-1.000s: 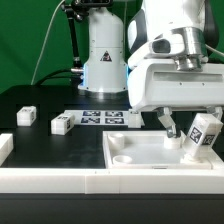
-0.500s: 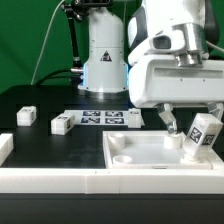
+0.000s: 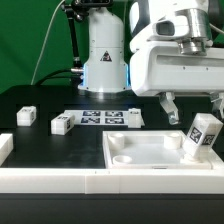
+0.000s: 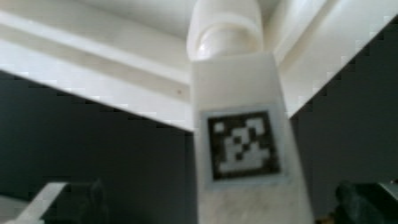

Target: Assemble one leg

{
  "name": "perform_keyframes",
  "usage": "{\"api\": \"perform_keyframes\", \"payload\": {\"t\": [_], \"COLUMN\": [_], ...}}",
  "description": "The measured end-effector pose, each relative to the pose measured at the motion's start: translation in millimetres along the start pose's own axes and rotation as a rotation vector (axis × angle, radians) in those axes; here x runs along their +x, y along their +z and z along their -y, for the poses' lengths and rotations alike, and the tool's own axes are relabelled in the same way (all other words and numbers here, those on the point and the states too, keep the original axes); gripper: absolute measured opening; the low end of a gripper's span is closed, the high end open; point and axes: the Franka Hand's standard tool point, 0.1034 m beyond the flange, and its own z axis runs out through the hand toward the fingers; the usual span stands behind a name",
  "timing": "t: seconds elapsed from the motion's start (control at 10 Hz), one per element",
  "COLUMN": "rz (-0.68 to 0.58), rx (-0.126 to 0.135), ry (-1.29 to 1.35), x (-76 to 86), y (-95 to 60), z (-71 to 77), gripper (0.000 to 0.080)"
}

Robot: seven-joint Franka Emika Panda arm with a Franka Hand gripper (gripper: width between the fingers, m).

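Release looks done: the grey two-finger pincer has lifted, spread wide and empty. The small white oblong tagged leg now stands tilted just below it, free, in a corner socket of the large white square panel, probably needing tightening.

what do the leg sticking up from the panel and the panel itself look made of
The leg: probably hard plastic, matte opaque white with crisp edges; its black-and-white tag looks like a printed sticker. The panel: seemingly the same matte white plastic, with a smooth raised rim, no grain or shine.
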Motion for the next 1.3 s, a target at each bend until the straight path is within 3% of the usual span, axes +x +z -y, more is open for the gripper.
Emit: {"api": "perform_keyframes", "payload": {"t": [0.4, 0.5, 0.6, 0.9, 1.0, 1.1, 1.2, 1.3], "rz": [0.291, 0.4, 0.483, 0.546, 0.547, 0.547, 0.547, 0.547], "rx": [0.062, 0.087, 0.097, 0.105, 0.105, 0.105, 0.104, 0.104], "ry": [0.002, 0.007, 0.016, 0.017, 0.017, 0.017, 0.018, 0.019], "x": [11.4, 6.3, 8.7, 12.2, 11.9, 11.8, 11.7, 11.4], "y": [5.0, 2.6, 1.2, 3.1, 3.3, 3.4, 3.3, 3.4], "z": [-10.1, -7.8, -5.1, 0.0, 0.0, 0.0, -0.8, -1.3], "gripper": [0.0649, 0.0649, 0.0649, 0.0649, 0.0528, 0.0358, 0.0358, 0.0294]}}
